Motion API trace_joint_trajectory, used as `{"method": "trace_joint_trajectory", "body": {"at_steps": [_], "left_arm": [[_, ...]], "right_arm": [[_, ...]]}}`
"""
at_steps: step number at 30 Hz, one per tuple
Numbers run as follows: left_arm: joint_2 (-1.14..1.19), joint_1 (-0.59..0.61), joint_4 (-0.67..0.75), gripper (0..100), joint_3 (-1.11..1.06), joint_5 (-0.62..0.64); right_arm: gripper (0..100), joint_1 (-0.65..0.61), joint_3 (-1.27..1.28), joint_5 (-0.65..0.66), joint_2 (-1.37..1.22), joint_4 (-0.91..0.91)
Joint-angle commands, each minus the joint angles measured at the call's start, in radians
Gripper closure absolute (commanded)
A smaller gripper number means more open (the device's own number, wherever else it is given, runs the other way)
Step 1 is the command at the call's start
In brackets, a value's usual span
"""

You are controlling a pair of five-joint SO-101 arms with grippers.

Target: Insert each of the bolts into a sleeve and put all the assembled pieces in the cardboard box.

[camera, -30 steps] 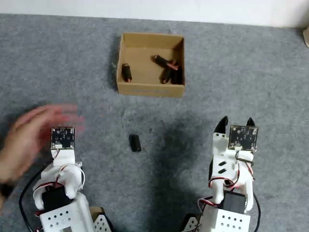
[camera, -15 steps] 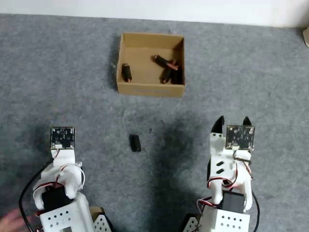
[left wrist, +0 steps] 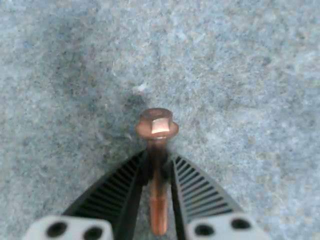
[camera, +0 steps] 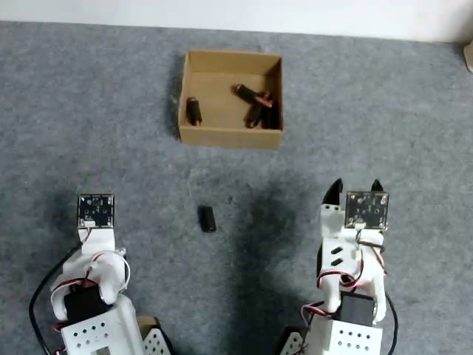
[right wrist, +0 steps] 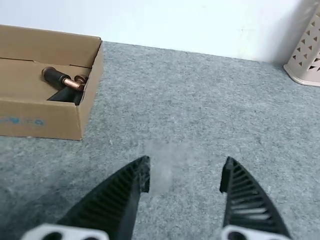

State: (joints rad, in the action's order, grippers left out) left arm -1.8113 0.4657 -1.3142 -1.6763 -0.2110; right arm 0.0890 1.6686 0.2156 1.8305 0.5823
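Our left claw [left wrist: 159,158] is pinching a copper bolt [left wrist: 157,126] by its shank. The two black fingers press against it from either side, and its flanged hex head sticks out past the tips, over the grey carpet [left wrist: 250,75]. In the high view this arm sits low on the left side of the table.

Our right claw [right wrist: 186,165] is spread wide with nothing between its fingers. It hangs above the carpet on the right side, pointing toward the far wall [right wrist: 200,25].

Between the two arms, nearer the left one, a black sleeve [camera: 207,218] lies on the carpet, well apart from both claws.

Farther out, the cardboard box [camera: 230,137] stands with its top open. Inside we see assembled pieces: one [camera: 193,111] by the left wall, and a small cluster [camera: 256,104] toward the right wall, dark bodies with copper ends. From the right wrist view, one of them [right wrist: 61,78] rests against the box's near corner.

The box's front wall carries faint blue print [right wrist: 21,120], too small for us to read.

A perforated beige basket [right wrist: 305,50] stands at the carpet's far right edge.
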Motion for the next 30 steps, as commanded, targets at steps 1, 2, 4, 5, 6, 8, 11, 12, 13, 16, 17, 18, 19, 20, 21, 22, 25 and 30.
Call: {"method": "trace_joint_trajectory", "body": {"at_steps": [1, 2, 4, 5, 6, 8, 11, 12, 13, 16, 17, 18, 19, 20, 21, 22, 25, 30], "left_arm": [[-0.010, 0.001, -0.012, 99, -0.019, 0.002], [-0.010, 0.001, -0.012, 99, -0.019, 0.002], [-0.010, -0.010, -0.012, 99, -0.019, 0.002], [-0.010, -0.018, -0.012, 99, -0.019, 0.002], [-0.010, -0.027, -0.012, 99, -0.019, 0.002], [-0.012, -0.067, -0.012, 99, -0.019, 0.003], [-0.012, -0.153, -0.012, 99, -0.019, 0.000], [-0.012, -0.154, -0.012, 99, -0.019, 0.000], [-0.013, -0.153, -0.014, 99, -0.015, 0.000], [-0.015, -0.145, -0.006, 99, 0.035, -0.002], [-0.013, -0.143, -0.002, 99, 0.039, 0.000], [-0.015, -0.142, 0.003, 99, 0.044, 0.000], [-0.015, -0.137, -0.005, 99, 0.033, 0.000], [-0.013, -0.145, 0.000, 99, 0.015, 0.002], [-0.015, -0.148, 0.003, 99, -0.004, 0.002], [-0.015, -0.145, 0.015, 99, -0.010, 0.000], [-0.015, -0.062, 0.046, 99, 0.001, -0.002], [-0.015, 0.008, 0.292, 99, 0.090, 0.003]], "right_arm": [[77.9, -0.012, 0.156, 0.015, 0.002, 0.025], [77.9, -0.012, 0.156, 0.015, 0.002, 0.025], [77.9, -0.012, 0.156, 0.015, 0.002, 0.027], [77.9, -0.012, 0.156, 0.015, 0.002, 0.027], [77.9, -0.012, 0.156, 0.015, 0.002, 0.027], [77.9, -0.012, 0.156, 0.015, 0.002, 0.027], [77.9, -0.012, 0.156, 0.015, 0.001, 0.027], [77.9, -0.012, 0.156, 0.015, 0.001, 0.027], [77.9, -0.012, 0.156, 0.017, 0.001, 0.027], [77.9, -0.012, 0.156, 0.017, -0.001, 0.027], [77.9, -0.012, 0.156, 0.017, -0.001, 0.028], [77.9, -0.012, 0.156, 0.017, -0.001, 0.028], [77.9, -0.012, 0.156, 0.017, -0.001, 0.028], [77.9, -0.012, 0.156, 0.017, -0.001, 0.028], [77.9, -0.012, 0.156, 0.017, -0.001, 0.028], [77.9, -0.012, 0.156, 0.017, -0.001, 0.028], [77.9, -0.012, 0.156, 0.017, -0.001, 0.028], [77.9, -0.012, 0.156, 0.017, -0.001, 0.028]]}}
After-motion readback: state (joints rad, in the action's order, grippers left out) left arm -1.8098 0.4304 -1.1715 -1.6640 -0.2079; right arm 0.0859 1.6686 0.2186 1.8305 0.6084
